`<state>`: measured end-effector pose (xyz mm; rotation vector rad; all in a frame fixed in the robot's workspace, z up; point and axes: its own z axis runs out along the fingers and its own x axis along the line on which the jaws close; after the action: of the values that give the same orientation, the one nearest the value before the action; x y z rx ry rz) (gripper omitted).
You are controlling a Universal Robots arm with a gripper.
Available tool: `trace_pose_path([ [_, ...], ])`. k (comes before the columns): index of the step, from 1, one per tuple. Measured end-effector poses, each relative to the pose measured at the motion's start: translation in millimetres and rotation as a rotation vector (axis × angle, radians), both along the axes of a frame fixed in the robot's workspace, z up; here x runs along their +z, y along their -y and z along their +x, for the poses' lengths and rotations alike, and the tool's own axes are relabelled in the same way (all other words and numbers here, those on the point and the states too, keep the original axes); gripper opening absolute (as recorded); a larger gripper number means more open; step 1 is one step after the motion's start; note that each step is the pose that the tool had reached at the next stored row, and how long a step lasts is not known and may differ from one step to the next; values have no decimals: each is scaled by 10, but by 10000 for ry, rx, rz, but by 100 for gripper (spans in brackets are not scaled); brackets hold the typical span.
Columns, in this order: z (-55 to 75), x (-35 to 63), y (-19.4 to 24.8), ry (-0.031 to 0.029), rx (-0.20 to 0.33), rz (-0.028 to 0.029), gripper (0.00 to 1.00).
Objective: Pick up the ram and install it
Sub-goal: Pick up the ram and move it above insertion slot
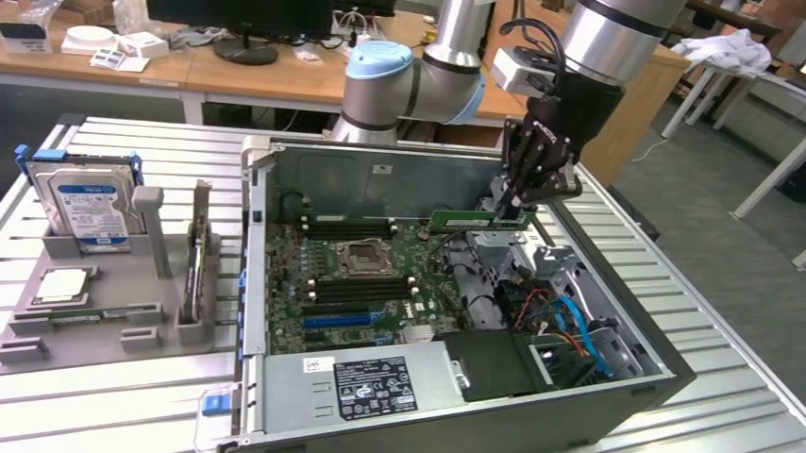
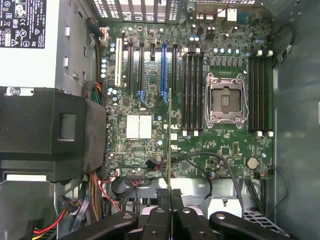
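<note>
Gripper (image 1: 514, 209) jaws are narrow, clamped on one end of the ram (image 1: 469, 219). The stick juts out from the jaws, edge down, above the motherboard (image 2: 225, 155). Its long axis runs parallel to the memory slots (image 2: 192, 90), which lie below the jaws, offset sideways toward the processor socket (image 2: 225, 102)

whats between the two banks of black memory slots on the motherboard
The processor socket sits between the two memory slot banks; the wrist view shows it plainly.

Your computer case (image 1: 605, 401) is matt grey sheet metal, your table (image 1: 743, 377) ribbed bare metal; the ram (image 1: 477, 220) is green circuit board, the gripper (image 1: 516, 209) matt black.
</note>
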<state>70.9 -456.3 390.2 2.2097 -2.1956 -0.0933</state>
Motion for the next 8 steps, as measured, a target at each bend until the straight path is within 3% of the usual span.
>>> trace_pose_path([
  [8,-41,0,-5,16,1,1,12],
])
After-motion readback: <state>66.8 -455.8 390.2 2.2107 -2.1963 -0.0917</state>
